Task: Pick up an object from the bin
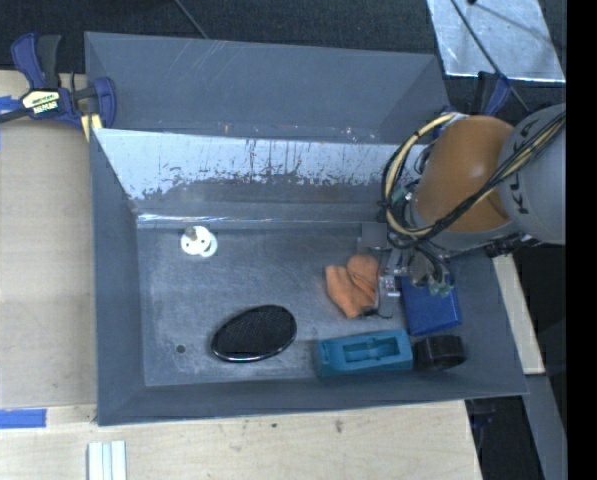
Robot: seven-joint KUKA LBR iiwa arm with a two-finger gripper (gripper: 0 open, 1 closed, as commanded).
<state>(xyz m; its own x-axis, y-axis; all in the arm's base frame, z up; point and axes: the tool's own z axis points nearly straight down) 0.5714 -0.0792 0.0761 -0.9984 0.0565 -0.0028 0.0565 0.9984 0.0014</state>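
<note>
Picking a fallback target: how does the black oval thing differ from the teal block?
The black oval thing is rounded and glossy; the teal block is boxy, with recesses in its top. The oval lies alone; the block lies along the near wall, beside a small black thing. Both lie flat.

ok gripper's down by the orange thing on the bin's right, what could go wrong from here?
1. The gripper sits at the right edge of the orange crumpled thing, not over its middle; a grasp might catch only a fold and slip.
2. The blue block lies close on its other side and the teal holder just below; either might get nudged or pinched too.
</note>
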